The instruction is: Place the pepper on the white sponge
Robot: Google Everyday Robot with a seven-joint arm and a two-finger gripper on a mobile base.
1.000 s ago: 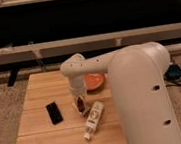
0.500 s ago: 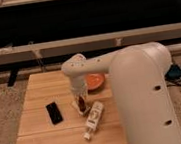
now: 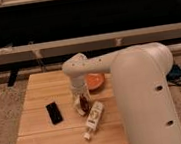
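Observation:
My gripper [image 3: 81, 102] hangs from the white arm and points down over the middle of the wooden table [image 3: 43, 138]. The small dark red pepper [image 3: 83, 104] sits right at the gripper's tip, just above the table top. I cannot tell whether it is held or resting. I cannot make out the white sponge for certain either.
A white bottle with a label [image 3: 93, 118] lies just right of and in front of the gripper. A flat black phone [image 3: 54, 112] lies to its left. A round orange plate [image 3: 94, 80] sits behind it. The big white arm body covers the table's right side.

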